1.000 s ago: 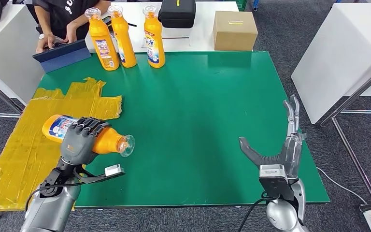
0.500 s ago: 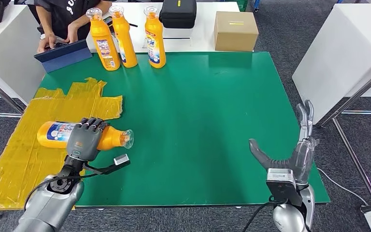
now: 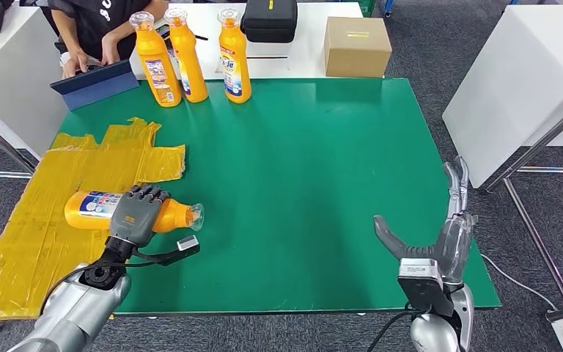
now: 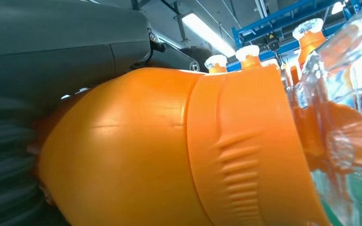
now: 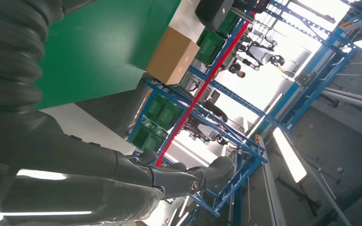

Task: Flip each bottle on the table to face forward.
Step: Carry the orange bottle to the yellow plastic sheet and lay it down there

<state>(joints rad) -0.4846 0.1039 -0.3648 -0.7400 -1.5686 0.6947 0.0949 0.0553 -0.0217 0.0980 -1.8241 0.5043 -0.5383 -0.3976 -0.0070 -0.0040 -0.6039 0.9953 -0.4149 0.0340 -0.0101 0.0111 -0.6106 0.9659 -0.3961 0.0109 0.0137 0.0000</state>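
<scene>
One bottle gripped sideways by left hand at table edge, right hand spread, empty.

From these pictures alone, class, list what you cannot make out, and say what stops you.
- Held bottle, head view: the left hand covers its middle and part of the label.
- Same bottle, left wrist view: too close, cut off at the edges.
- Three standing bottles, head view: label print too small to read.
- Person, head view: cut off by the top edge.
</scene>
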